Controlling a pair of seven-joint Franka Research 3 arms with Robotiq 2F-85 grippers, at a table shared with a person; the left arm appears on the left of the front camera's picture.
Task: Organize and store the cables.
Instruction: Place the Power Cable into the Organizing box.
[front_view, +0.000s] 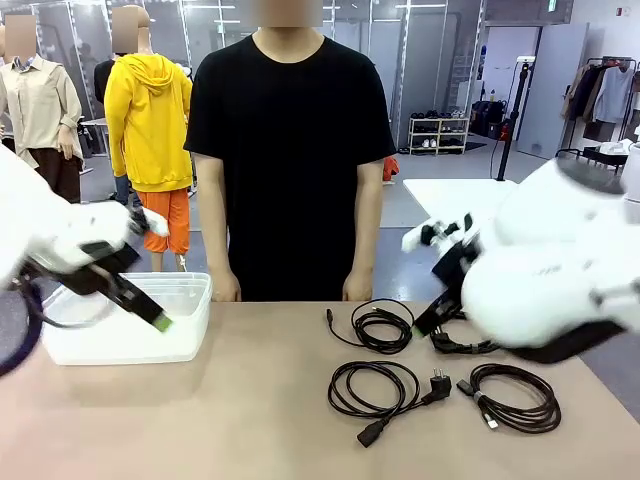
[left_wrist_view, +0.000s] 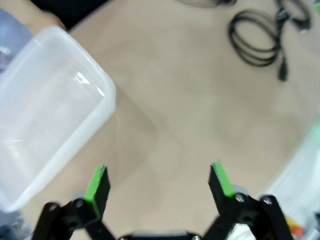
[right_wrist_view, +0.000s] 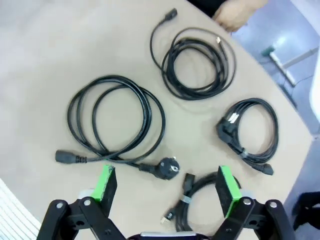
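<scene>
Four cables lie coiled on the tan table, all well to the right of the one clear bin. The left gripper hangs spread and empty beside the bin. The right gripper gapes empty above the cables. One person stands behind the bin's table, with shelves in the room beyond.

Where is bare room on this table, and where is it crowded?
Free: the table stretch between the clear bin and the cables, plus the near edge by the bin. Crowded: the right half, four coils close together.
</scene>
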